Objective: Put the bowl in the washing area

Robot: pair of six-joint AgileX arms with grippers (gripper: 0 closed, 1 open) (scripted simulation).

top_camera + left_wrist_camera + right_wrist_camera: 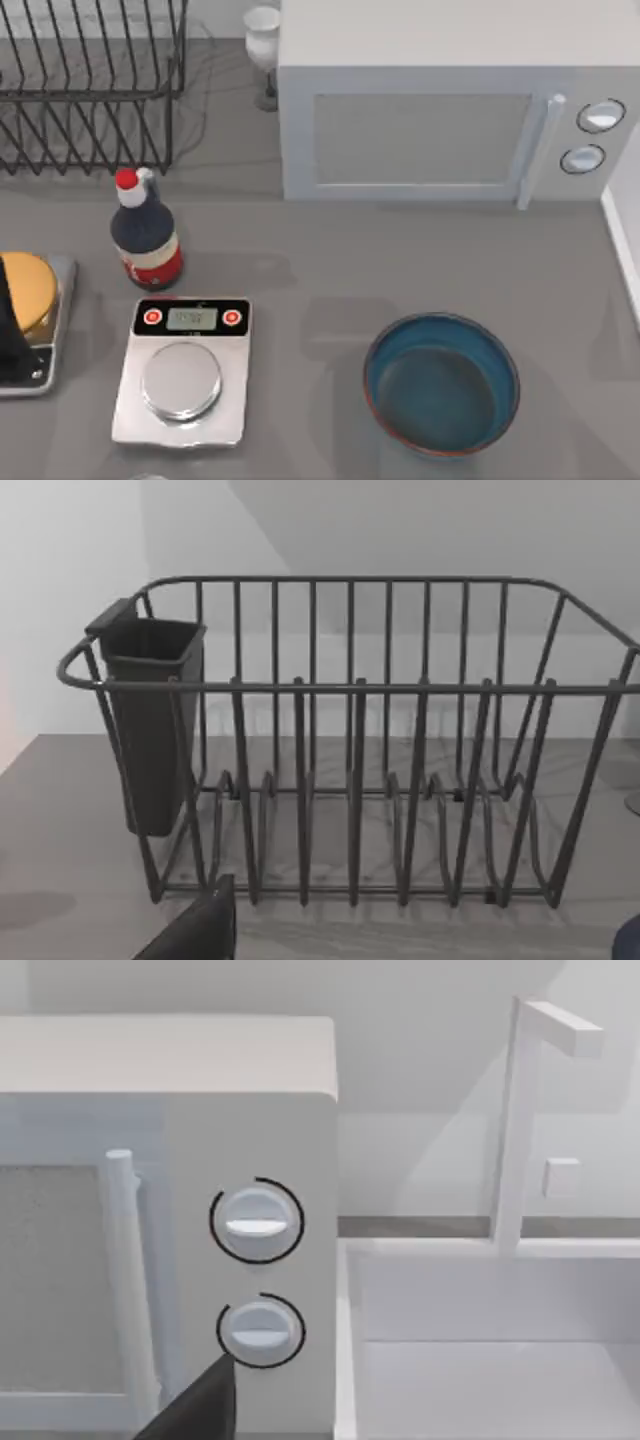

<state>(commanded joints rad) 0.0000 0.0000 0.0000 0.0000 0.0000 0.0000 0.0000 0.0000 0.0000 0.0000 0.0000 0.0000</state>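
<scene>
The bowl (441,384) sits upright on the tabletop (330,270) toward the right, in front of the microwave (450,110), well apart from the kitchen scale (183,372) and bottle (146,233) at left. Whether either pincer is wide or narrow, I cannot tell.

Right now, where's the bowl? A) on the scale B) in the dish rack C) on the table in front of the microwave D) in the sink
C: the top view shows the bowl standing on the bare table, in front of the microwave and to the right of the scale, apart from it; the dish rack sits far off at the back left.
</scene>
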